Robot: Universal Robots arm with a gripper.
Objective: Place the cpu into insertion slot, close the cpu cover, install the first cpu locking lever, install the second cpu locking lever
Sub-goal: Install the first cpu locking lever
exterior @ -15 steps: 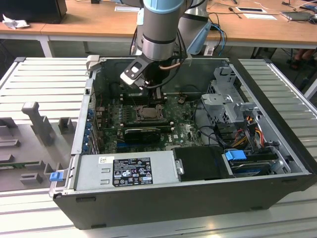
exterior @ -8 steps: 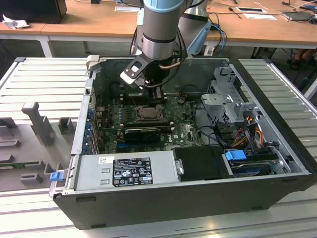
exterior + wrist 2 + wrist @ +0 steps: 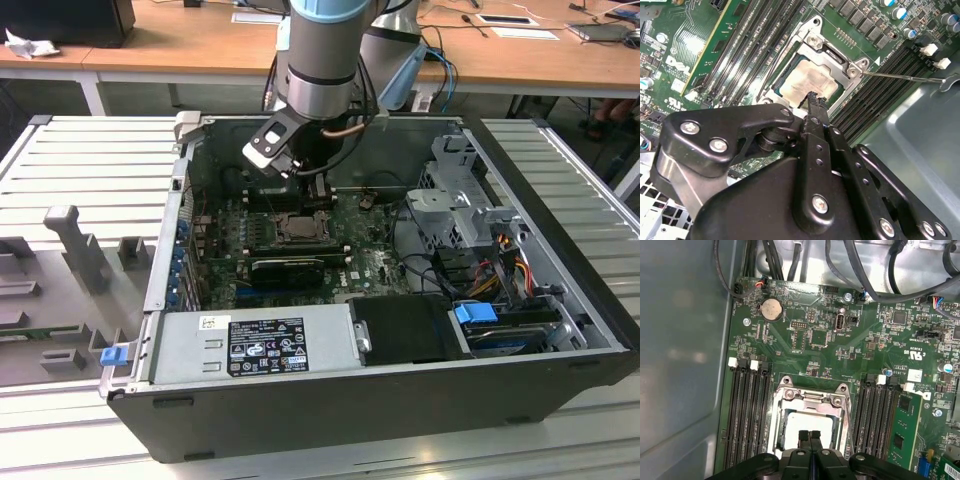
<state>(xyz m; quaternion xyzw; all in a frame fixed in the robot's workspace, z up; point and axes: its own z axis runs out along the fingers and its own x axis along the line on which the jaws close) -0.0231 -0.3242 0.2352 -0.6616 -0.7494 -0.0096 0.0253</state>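
One robot arm [image 3: 322, 70] reaches down from the upper middle of the exterior view into an open computer case [image 3: 350, 420] lying on a slatted metal table [image 3: 90, 160]. Its claw [image 3: 318, 192] hangs just above the socket [image 3: 297, 228] in the green motherboard [image 3: 375, 262], near the centre of the case.

In both wrist views the claw [image 3: 813, 100] [image 3: 810, 436] has its two black fingers [image 3: 803, 437] pressed together with nothing seen between them. The tips are poised over one edge of the chip [image 3: 802, 82] [image 3: 802, 426]; whether they touch it cannot be told. The chip, pale and silvery, lies flat in the socket. The silver cover plate [image 3: 844, 80] [image 3: 812, 410] lies down around it, and the chip's face shows through its square opening.

In the second wrist view a thin metal lever [image 3: 905, 76] sticks out sideways from a corner of the socket and crosses a bank of black memory slots [image 3: 880, 92] toward the grey case floor. More such slots flank the socket in the first wrist view, with a coin battery [image 3: 771, 309] farther along the board.

In the exterior view a black graphics card [image 3: 290, 268] sits just below the socket in the frame. A silver power supply [image 3: 250, 345] occupies the lower left of the case, and a drive cage [image 3: 455, 205] with coloured cables stands toward the exterior view's right. Wooden desks [image 3: 180, 50] run along the top of the frame.
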